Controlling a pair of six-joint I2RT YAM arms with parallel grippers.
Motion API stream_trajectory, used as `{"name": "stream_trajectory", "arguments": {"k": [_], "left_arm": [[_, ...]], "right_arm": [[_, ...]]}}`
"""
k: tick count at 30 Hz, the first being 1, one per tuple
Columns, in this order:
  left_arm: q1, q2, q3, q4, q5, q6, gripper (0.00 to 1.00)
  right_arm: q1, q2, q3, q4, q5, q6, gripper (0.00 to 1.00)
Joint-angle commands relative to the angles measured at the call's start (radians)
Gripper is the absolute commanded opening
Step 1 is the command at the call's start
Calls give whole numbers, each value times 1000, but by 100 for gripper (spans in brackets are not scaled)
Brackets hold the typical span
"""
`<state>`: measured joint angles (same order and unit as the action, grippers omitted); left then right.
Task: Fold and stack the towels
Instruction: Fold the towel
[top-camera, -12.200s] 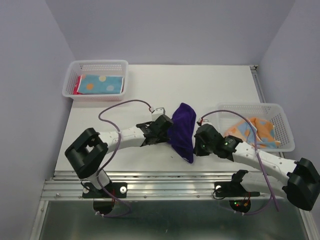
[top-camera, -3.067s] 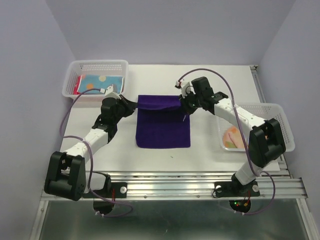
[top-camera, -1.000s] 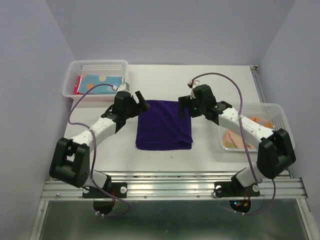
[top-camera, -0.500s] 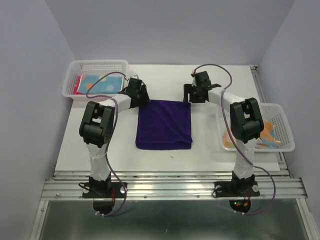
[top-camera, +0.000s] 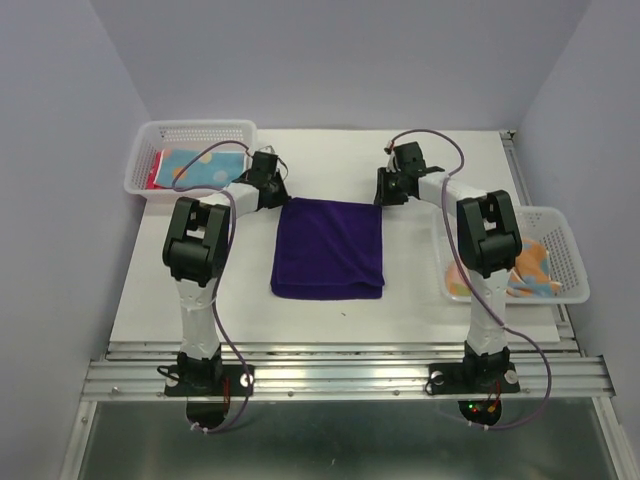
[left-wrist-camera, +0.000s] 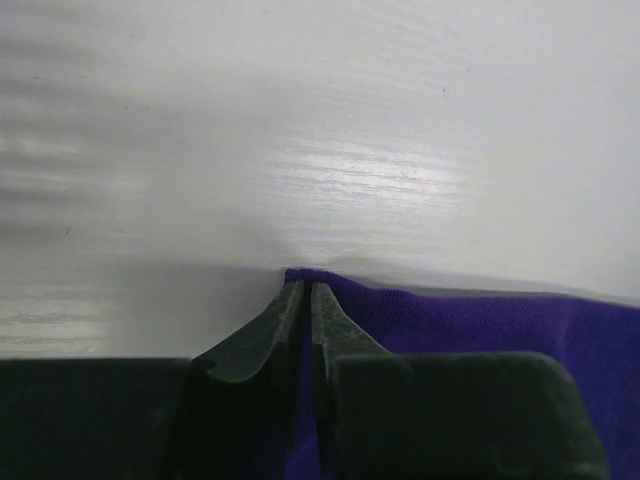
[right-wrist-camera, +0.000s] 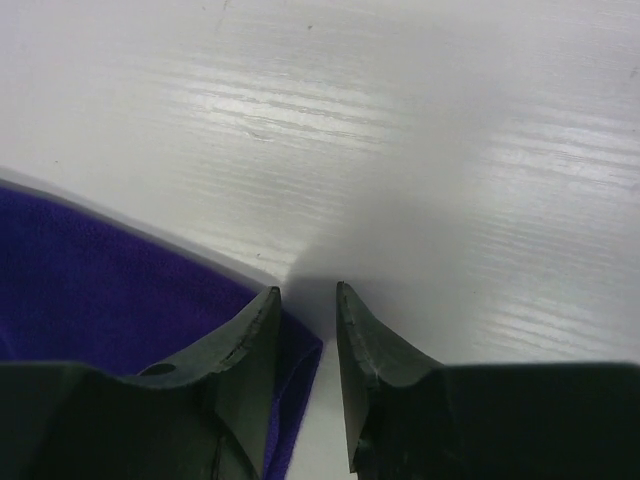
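Left jaws: closed to a hairline slit. The fingers (left-wrist-camera: 250, 345) pinch the far-left corner of the dark purple towel (top-camera: 328, 248), with their tips down at the counter (top-camera: 330, 160).
Right jaws: parted by a narrow gap with bare counter showing through it; nothing is gripped. One finger (right-wrist-camera: 240, 350) lies over the towel's far-right corner.
Dark purple towel: flat at the counter's centre, a folded rectangle between my two arms.
Change over 12 s: the towel hung bunched between my jaws near the front edge; it now lies spread.
Change over 3 s: my jaws held its far edge lifted; that edge now lies down on the counter.
Change over 0.5 s: my jaws sit almost where they were, at the far corners.
Left basket (top-camera: 195, 127): holds the dotted light blue towel (top-camera: 200, 168), with a pink towel (top-camera: 155, 178) showing at its left edge.
Right basket (top-camera: 570, 235): holds the orange patterned towel (top-camera: 530, 268).
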<state>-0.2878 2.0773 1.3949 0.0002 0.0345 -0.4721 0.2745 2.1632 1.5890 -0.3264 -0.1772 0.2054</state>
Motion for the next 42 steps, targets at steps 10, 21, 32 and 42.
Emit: {"name": "stream_trajectory", "arguments": {"k": [10, 21, 32, 42], "left_arm": [[-4, -68, -92, 46, -2, -5, 0], [-4, -160, -155, 98, -53, -2, 0], [-4, -256, -232, 161, 10, 1, 0], [-5, -486, -511, 290, 97, -53, 0]], "right_arm": [[2, -57, -70, 29, -87, -3, 40], [2, -98, -112, 32, -110, -8, 31], [2, -154, -127, 66, -188, 2, 1], [14, -359, -354, 135, -275, 34, 1]]}}
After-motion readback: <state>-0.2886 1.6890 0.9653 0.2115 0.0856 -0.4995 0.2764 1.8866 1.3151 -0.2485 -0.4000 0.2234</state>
